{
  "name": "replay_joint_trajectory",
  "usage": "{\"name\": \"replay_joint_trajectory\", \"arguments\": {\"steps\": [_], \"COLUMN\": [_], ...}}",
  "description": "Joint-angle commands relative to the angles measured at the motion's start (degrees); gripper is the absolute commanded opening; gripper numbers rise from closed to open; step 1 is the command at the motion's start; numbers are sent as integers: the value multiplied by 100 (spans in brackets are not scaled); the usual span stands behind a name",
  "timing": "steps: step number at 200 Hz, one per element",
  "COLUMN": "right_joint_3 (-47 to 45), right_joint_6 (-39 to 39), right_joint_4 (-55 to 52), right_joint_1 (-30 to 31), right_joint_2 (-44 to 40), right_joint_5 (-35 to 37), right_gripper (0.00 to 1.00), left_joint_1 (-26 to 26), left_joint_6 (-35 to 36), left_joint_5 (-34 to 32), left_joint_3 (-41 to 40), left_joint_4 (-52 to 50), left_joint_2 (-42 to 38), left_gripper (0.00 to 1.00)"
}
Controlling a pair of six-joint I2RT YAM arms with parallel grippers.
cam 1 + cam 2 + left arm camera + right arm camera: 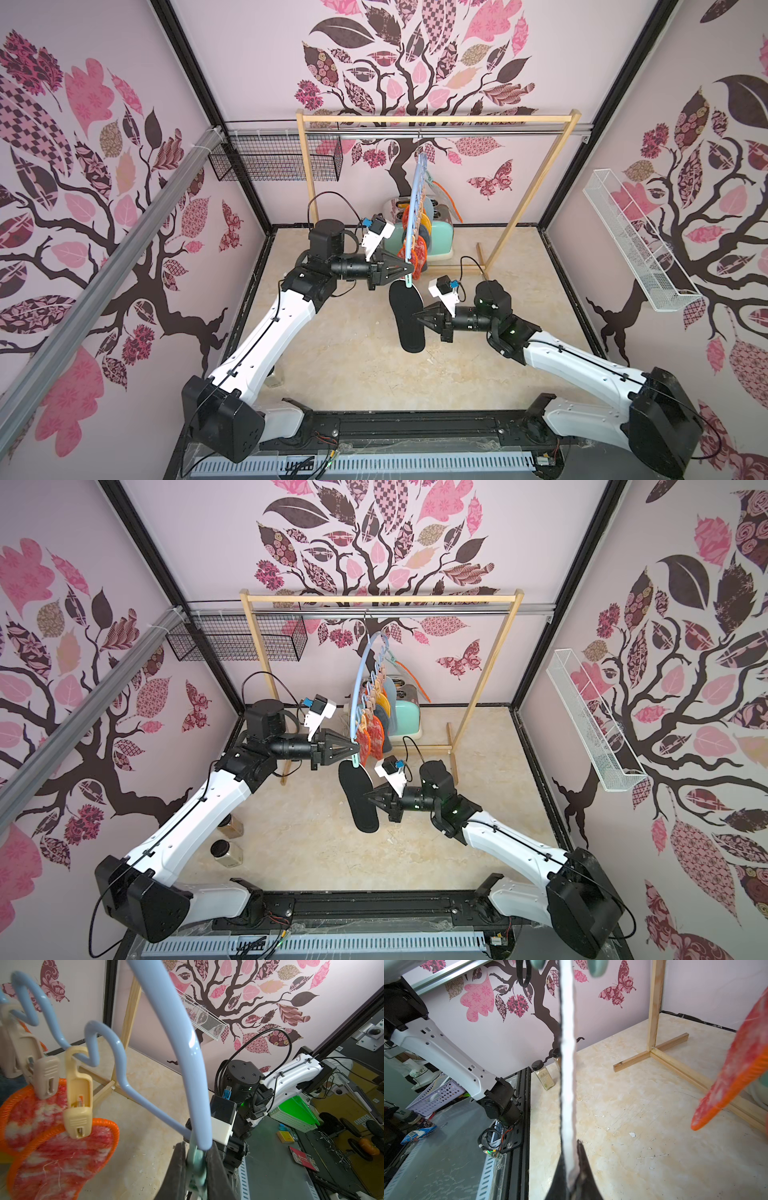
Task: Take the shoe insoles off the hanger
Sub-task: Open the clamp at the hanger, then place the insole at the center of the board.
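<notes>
Left wrist view: the teal clothespin (197,1165) on the hanger (180,1032) is squeezed by the left end effector (197,1147); right wrist view: the black insole (568,1064) is pinched by the right end effector (571,1157); in both top views that black insole (405,320) (357,800) is seen under the clothespin.

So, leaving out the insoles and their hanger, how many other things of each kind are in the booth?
Wire baskets: 2, one black, one white
Spice jars: 2
Toaster: 1
Wooden rack: 1
Total: 6
</notes>
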Motion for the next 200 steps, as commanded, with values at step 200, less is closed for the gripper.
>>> {"name": "replay_joint_trajectory", "arguments": {"steps": [200], "right_joint_3": [1548], "right_joint_6": [4961], "right_joint_4": [1024], "right_joint_1": [1641], "right_joint_2": [4077], "right_joint_5": [2041], "right_gripper": [0], "left_joint_1": [415], "left_joint_6": [-340], "left_joint_5": [-226], "left_joint_3": [-121], "left_joint_4": [407], "left_joint_2": [-321], "left_gripper": [0]}}
